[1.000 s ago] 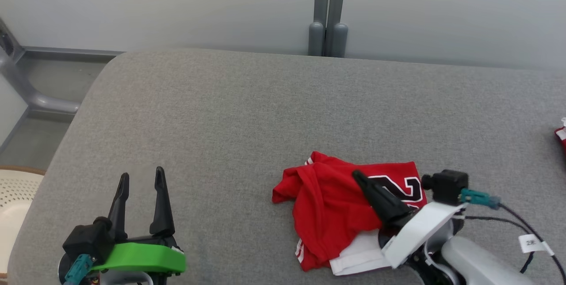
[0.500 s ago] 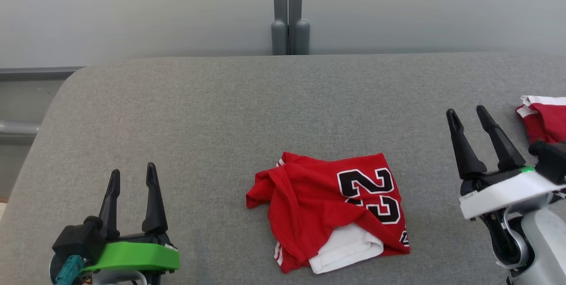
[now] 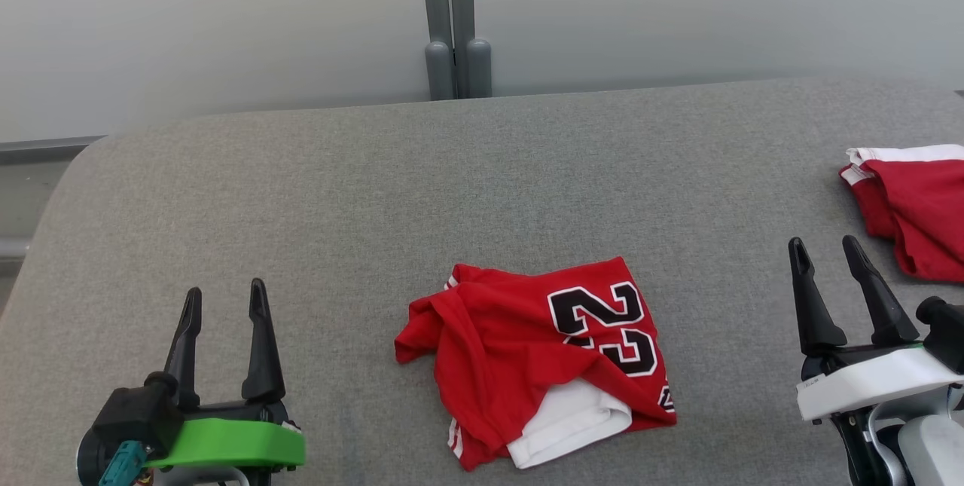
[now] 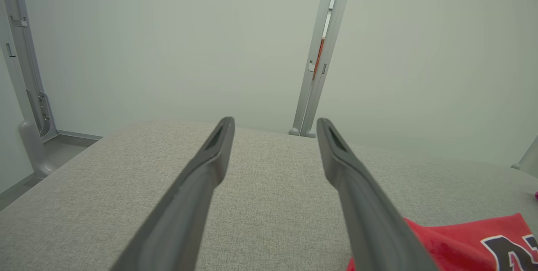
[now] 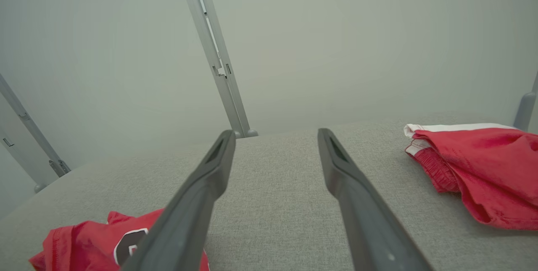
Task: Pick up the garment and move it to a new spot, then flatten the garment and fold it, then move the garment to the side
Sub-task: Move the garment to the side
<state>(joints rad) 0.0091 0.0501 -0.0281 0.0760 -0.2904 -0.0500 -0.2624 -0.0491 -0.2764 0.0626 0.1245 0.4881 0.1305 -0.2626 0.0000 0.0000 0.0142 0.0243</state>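
A grey woven-fabric table (image 3: 361, 184) spans the head view, its far left corner rounded. Behind it stands a pale, plain wall (image 3: 226, 19), split by 2 slim grey posts (image 3: 456, 56) set side by side, each ending in a rounded foot just past the table's back edge. A grey rail (image 3: 45, 145) runs along the wall's base at the left. At the table's right edge lies a loosely folded red cloth (image 3: 915, 203) with a white band along its far side, partly cut off by the frame. In the left wrist view, a grey upright (image 4: 25, 73) stands at the far left, its foot on a grey floor (image 4: 69, 147)
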